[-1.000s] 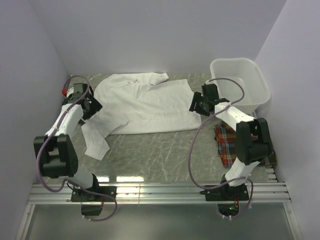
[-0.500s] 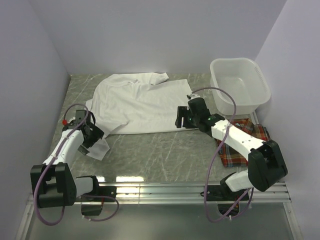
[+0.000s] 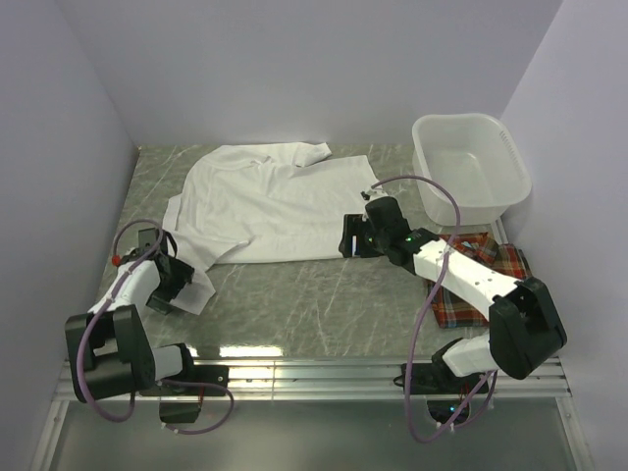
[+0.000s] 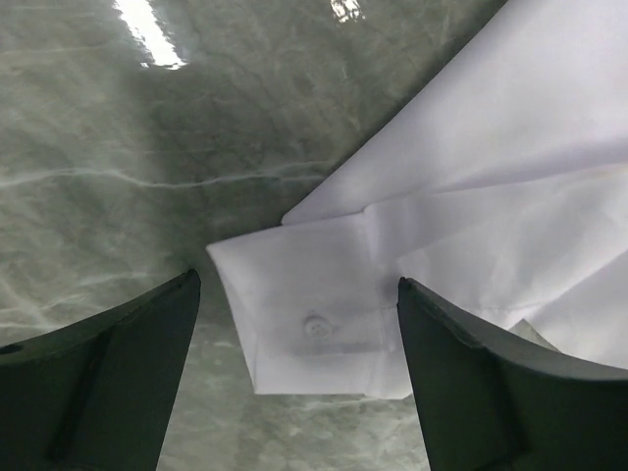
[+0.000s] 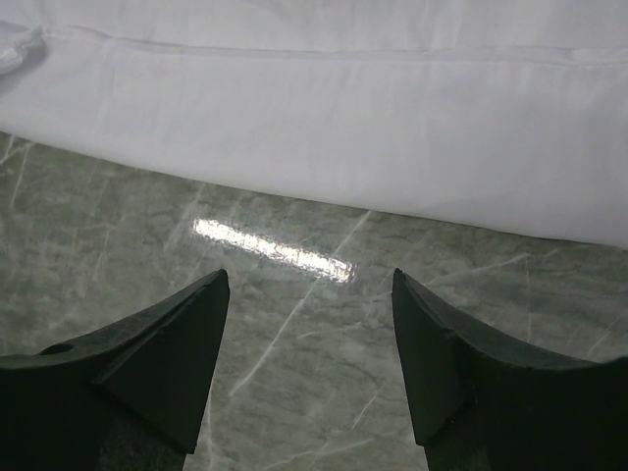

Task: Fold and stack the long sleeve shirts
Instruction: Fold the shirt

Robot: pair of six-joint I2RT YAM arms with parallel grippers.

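The white shirt (image 3: 280,201) lies spread on the marble table, its sleeve running down to the left. My left gripper (image 3: 182,285) is open and empty, low over the sleeve's buttoned cuff (image 4: 314,319), which lies between its fingers. My right gripper (image 3: 348,238) is open and empty, hovering at the shirt's near hem (image 5: 324,128), its fingers over bare marble. The plaid shirt (image 3: 471,280) lies crumpled at the right, partly hidden under my right arm.
A white plastic basin (image 3: 471,172) stands at the back right against the wall. Walls close in the left, back and right. A metal rail (image 3: 314,373) runs along the near edge.
My left gripper has come down the sleeve from near the shoulder to the cuff. My right gripper has moved left and nearer, from beside the basin to the shirt's near hem.
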